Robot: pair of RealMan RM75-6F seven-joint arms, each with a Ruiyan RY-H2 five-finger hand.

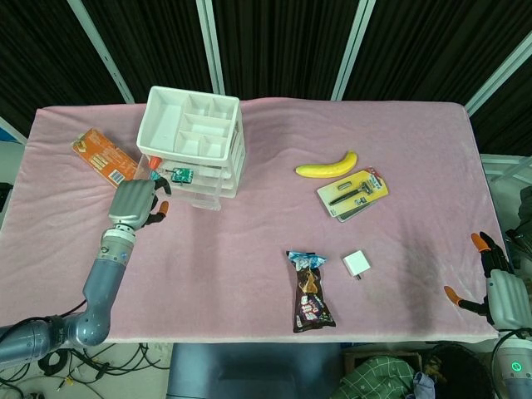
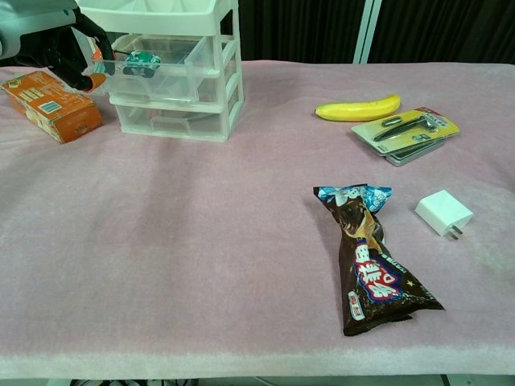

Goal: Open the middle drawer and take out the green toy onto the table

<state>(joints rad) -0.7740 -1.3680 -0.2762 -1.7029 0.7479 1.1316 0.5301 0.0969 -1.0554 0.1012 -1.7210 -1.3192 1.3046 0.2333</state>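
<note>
So the white drawer unit sits at the back left of the pink bench, and its top drawer is pulled out toward the front. The green toy is lying inside that open drawer, up near its front end, plainly visible from above in the head view too. The left hand is right at the drawer's front edge with its fingers curled around the front of it, so it's gripping the drawer, not the toy. The right hand is way off at the bench's front right corner, holding nothing, fingers spread apart, just past the cloth edge. Other stuff around: an orange box lying flat to the left of the drawer unit, just beside the left hand but I can't tell if they touch. A banana sits right of centre, and just beside it a yellow razor pack stacked on something similar underneath. Nearer the front there's a dark snack bag lying lengthwise, and a small white charger just to its right, prongs pointing toward the front edge. The top tray of the drawer unit has open compartments, and the bottom drawer looks pushed in.
</note>
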